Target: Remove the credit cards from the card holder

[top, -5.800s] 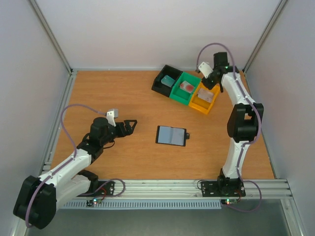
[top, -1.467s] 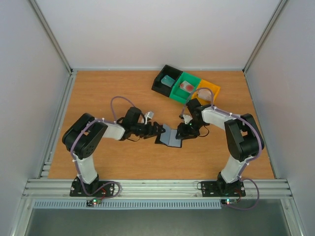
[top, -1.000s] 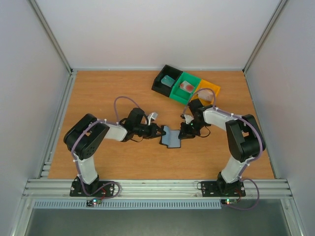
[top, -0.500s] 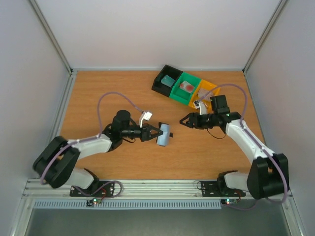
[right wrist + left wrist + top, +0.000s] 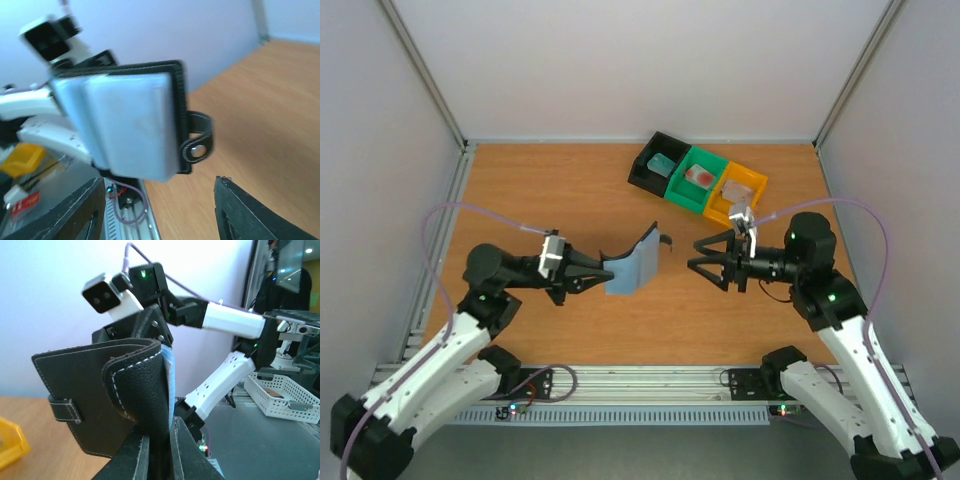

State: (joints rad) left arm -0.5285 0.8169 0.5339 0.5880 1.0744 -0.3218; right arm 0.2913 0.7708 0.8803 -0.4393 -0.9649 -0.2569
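Raised off table (image 5: pixel 550 190), card holder (image 5: pixel 632 262) is pinched by left gripper (image 5: pixel 602 279); right gripper (image 5: pixel 698 254) gapes empty near trays (image 5: pixel 686 201).

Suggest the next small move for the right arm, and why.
Probably ease the right gripper forward toward the holder. The left gripper is shut on one edge of it, holding it off the table, pale pockets facing the right arm. The right jaws stand open, aimed at it across a gap. Whether the pockets are empty is unclear.
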